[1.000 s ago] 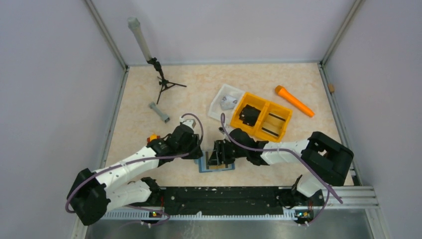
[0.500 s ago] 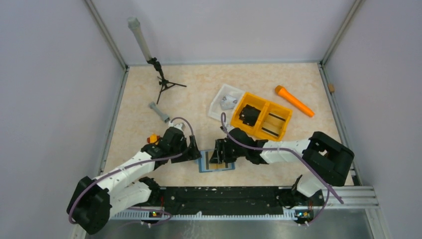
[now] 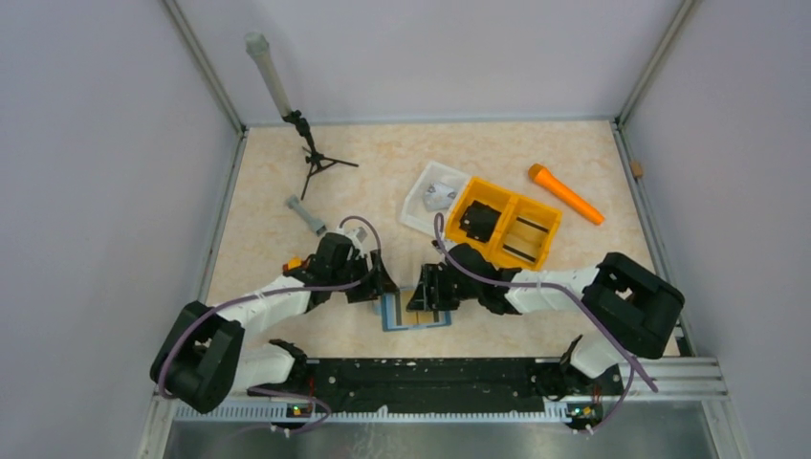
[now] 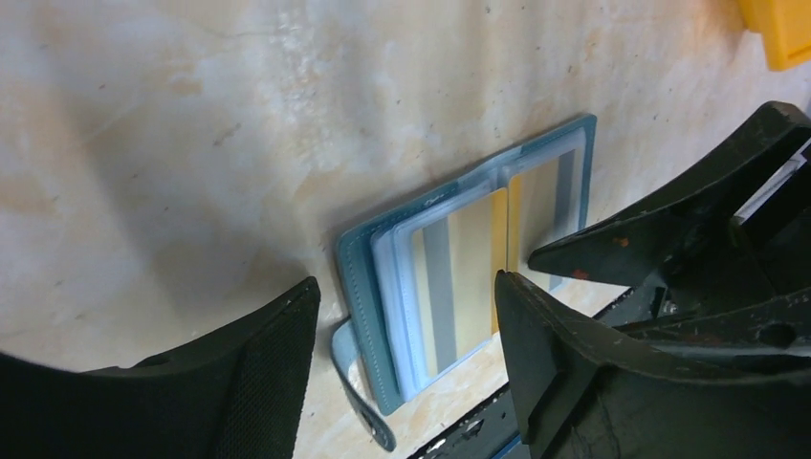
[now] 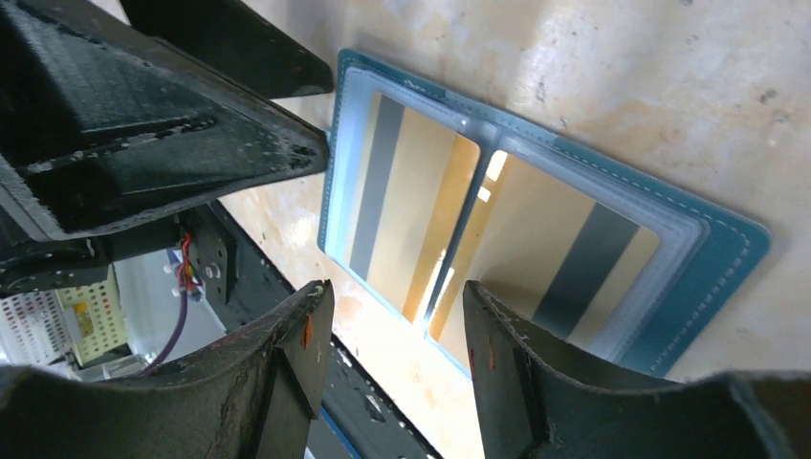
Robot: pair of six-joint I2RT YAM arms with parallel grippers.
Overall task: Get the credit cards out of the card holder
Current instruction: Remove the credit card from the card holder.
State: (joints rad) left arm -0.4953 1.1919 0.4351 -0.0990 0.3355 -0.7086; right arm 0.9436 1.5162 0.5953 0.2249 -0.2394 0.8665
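Observation:
The teal-blue card holder [image 3: 416, 312] lies open and flat on the table near the front rail. Its clear sleeves show beige credit cards [image 5: 406, 206] with grey stripes, one on each page. My left gripper [image 3: 378, 285] is open; in the left wrist view the card holder [image 4: 373, 287] has its left page and strap between the two fingers of the left gripper [image 4: 406, 316]. My right gripper [image 3: 427, 296] is open over the holder's right half. In the right wrist view the right gripper [image 5: 397, 296] has the holder's middle between its jaws.
An orange divided bin [image 3: 516, 196] and a white tray [image 3: 414, 194] stand behind the holder. An orange cylinder [image 3: 566, 194] lies at the back right. A small tripod [image 3: 316, 161] and a grey rod [image 3: 306, 215] are at the back left. The black rail [image 3: 430, 378] borders the front.
My left gripper's jaws have spread wider and the left arm has shifted, so its fingers now straddle the holder's left side. The right gripper and the holder have barely moved.

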